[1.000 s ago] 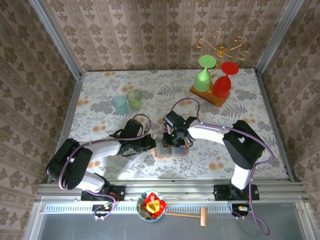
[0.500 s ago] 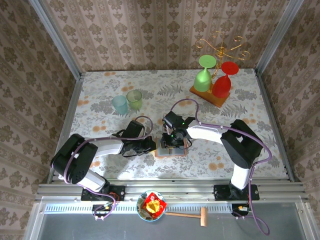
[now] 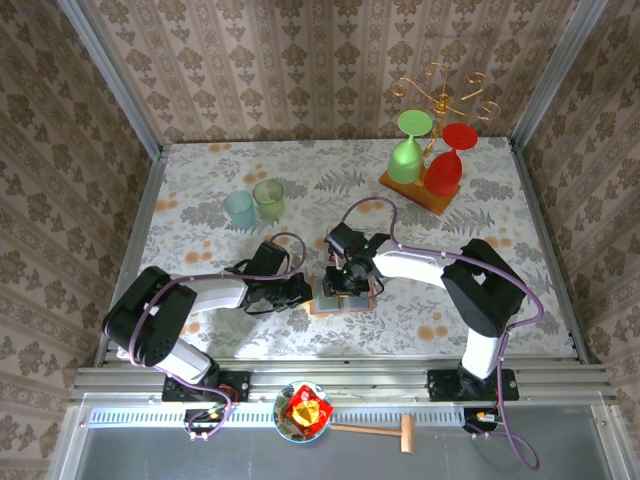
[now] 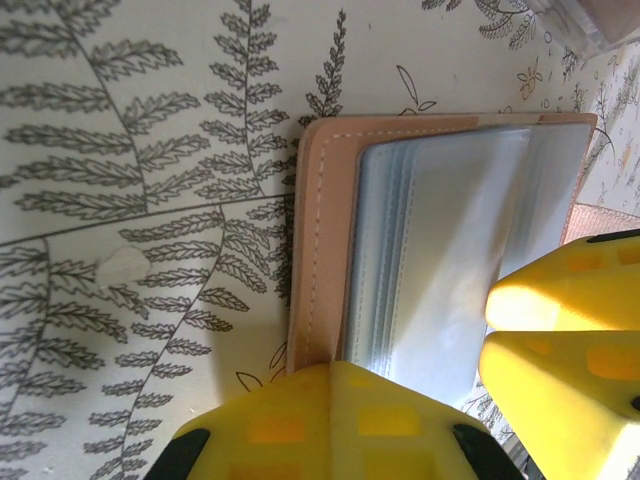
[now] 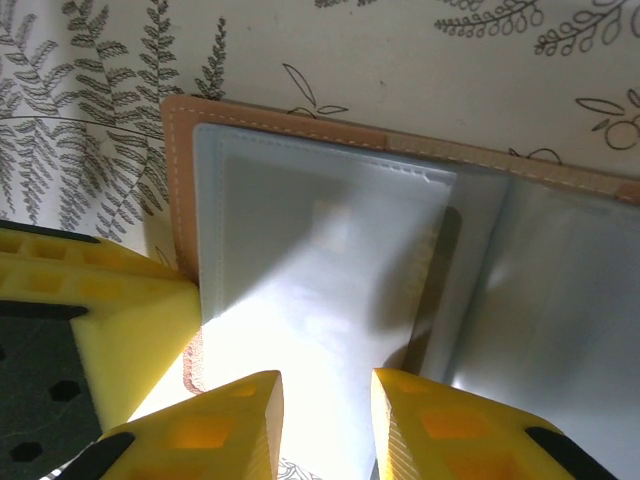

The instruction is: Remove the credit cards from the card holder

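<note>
Little change is noted over the last second. The left arm's upper links have been swung inward toward the centre, while the left gripper [image 3: 303, 290] has been kept at the left edge of the card holder [image 3: 340, 296]. The holder has not been shifted and lies open and flat on the flowered table [image 3: 480, 210], just ahead of the arm bases. The right gripper [image 5: 325, 382] has been held over the holder's middle throughout. By that reading the holder is pinned and being probed, with extraction not yet begun. The left fingers are closed together and pressed onto the tan border of the holder, nothing being clamped between them. The right fingers [image 5: 400, 420] are parted narrowly and poised over the grey-blue plastic sleeves [image 5: 320, 250]. Bare sleeve is seen in the gap and nothing is held. Contact with the sleeve looks likely but cannot be confirmed. No credit cards can be made out, and whether any lie inside the cloudy sleeves cannot be told.
</note>
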Robot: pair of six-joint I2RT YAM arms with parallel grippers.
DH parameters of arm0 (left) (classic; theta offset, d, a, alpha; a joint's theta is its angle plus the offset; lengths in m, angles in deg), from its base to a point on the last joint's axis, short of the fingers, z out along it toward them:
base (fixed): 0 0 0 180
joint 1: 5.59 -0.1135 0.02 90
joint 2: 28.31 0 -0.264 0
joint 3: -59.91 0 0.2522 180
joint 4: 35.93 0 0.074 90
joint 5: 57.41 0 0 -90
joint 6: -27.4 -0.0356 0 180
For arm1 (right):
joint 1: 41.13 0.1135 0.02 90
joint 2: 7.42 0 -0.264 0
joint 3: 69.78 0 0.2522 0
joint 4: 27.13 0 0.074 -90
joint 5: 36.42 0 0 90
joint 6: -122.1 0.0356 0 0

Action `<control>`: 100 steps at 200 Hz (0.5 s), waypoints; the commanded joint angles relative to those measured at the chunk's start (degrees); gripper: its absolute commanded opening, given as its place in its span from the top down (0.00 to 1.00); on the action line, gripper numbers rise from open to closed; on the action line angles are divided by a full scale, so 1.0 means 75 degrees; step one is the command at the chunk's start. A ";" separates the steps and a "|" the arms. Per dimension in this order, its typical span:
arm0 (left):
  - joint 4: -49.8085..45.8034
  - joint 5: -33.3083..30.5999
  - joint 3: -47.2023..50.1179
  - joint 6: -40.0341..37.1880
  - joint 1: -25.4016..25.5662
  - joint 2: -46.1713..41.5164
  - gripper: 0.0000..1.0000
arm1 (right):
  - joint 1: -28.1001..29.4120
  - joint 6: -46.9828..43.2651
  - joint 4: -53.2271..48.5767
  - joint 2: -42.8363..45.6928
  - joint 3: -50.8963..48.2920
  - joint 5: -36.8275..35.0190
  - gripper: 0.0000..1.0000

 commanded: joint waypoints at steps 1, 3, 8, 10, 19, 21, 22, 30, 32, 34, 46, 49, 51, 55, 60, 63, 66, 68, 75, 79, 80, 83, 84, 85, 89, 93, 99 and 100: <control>-0.0320 0.0057 -0.0062 -0.0013 0.0021 0.0095 0.99 | 0.0022 0.0077 -0.0275 -0.0103 0.0162 -0.0266 0.70; -0.0320 0.0049 -0.0062 -0.0021 0.0016 0.0095 0.99 | 0.0027 0.0085 -0.0272 -0.0098 0.0161 -0.0266 0.70; -0.0334 0.0055 -0.0056 -0.0029 0.0020 0.0088 0.99 | 0.0031 0.0077 -0.0282 -0.0092 0.0150 -0.0276 0.70; -0.0335 0.0057 -0.0060 -0.0034 0.0021 0.0088 0.99 | 0.0032 0.0079 -0.0283 -0.0092 0.0158 -0.0277 0.70; -0.0332 0.0057 -0.0061 -0.0035 0.0012 0.0095 0.99 | 0.0028 0.0088 -0.0301 -0.0078 0.0132 -0.0300 0.70; -0.0332 0.0055 -0.0061 -0.0041 0.0019 0.0095 0.99 | 0.0026 0.0088 -0.0300 -0.0074 0.0127 -0.0301 0.70; -0.0338 0.0056 -0.0061 -0.0038 0.0015 0.0095 0.99 | 0.0029 0.0088 -0.0297 -0.0077 0.0126 -0.0301 0.70; -0.0345 0.0053 -0.0061 -0.0056 0.0015 0.0095 0.99 | 0.0023 0.0088 -0.0307 -0.0058 0.0106 -0.0324 0.70; -0.0353 0.0048 -0.0061 -0.0058 0.0005 0.0089 0.99 | 0.0024 0.0088 -0.0313 -0.0057 0.0097 -0.0331 0.70; -0.0358 0.0047 -0.0061 -0.0059 0.0006 0.0091 0.99 | 0.0025 0.0088 -0.0302 -0.0057 0.0086 -0.0335 0.70; -0.0373 0.0052 -0.0061 -0.0070 0.0003 0.0089 0.99 | 0.0016 0.0096 -0.0297 -0.0014 0.0057 -0.0360 0.70; -0.0376 0.0054 -0.0064 -0.0072 0.0002 0.0090 0.99 | 0.0016 0.0105 -0.0297 -0.0005 0.0049 -0.0354 0.70; -0.0378 0.0057 -0.0062 -0.0071 0.0002 0.0094 0.99 | 0.0011 0.0112 -0.0287 0.0000 0.0036 -0.0359 0.70; -0.0386 0.0057 -0.0061 -0.0070 0.0006 0.0083 0.99 | 0.0010 0.0111 -0.0289 0.0010 0.0022 -0.0360 0.70; -0.0399 0.0047 -0.0061 -0.0069 0.0002 0.0082 0.99 | 0.0007 0.0116 -0.0284 0.0024 0.0009 -0.0360 0.70; -0.0399 0.0039 -0.0061 -0.0064 0.0008 0.0075 0.99 | 0.0000 0.0115 -0.0279 0.0034 0.0004 -0.0360 0.70; -0.0402 0.0039 -0.0061 -0.0070 0.0007 0.0072 0.99 | -0.0001 0.0117 -0.0274 0.0044 -0.0013 -0.0361 0.70; -0.0402 0.0042 -0.0056 -0.0070 0.0009 0.0069 0.99 | -0.0008 0.0119 -0.0281 0.0047 -0.0015 -0.0369 0.70; -0.0409 0.0039 -0.0050 -0.0060 0.0007 0.0054 0.99 | -0.0009 0.0126 -0.0264 0.0072 -0.0032 -0.0359 0.70; -0.0408 0.0033 -0.0050 -0.0059 0.0005 0.0049 0.99 | -0.0022 0.0123 -0.0263 0.0081 -0.0049 -0.0360 0.70; -0.0417 0.0034 -0.0050 -0.0059 0.0008 0.0049 0.99 | -0.0018 0.0123 -0.0261 0.0088 -0.0050 -0.0360 0.70; -0.0414 0.0033 -0.0044 -0.0066 0.0004 0.0038 0.99 | -0.0021 0.0123 -0.0266 0.0090 -0.0059 -0.0357 0.70; -0.0414 0.0034 -0.0047 -0.0062 0.0001 0.0032 0.99 | -0.0029 0.0123 -0.0263 0.0099 -0.0061 -0.0359 0.70; -0.0414 0.0034 -0.0042 -0.0066 0.0006 0.0028 0.99 | -0.0033 0.0123 -0.0267 0.0097 -0.0061 -0.0359 0.70; -0.0414 0.0021 -0.0040 -0.0059 0.0008 0.0027 0.99 | -0.0027 0.0124 -0.0260 0.0112 -0.0070 -0.0354 0.70; -0.0418 0.0020 -0.0038 -0.0059 0.0005 0.0018 0.99 | -0.0033 0.0121 -0.0253 0.0119 -0.0082 -0.0363 0.70; -0.0428 0.0023 -0.0037 -0.0053 0.0009 0.0009 0.99 | -0.0046 0.0123 -0.0250 0.0123 -0.0088 -0.0363 0.70; -0.0433 0.0017 -0.0037 -0.0056 0.0010 0.0011 0.99 | -0.0048 0.0123 -0.0255 0.0127 -0.0087 -0.0367 0.70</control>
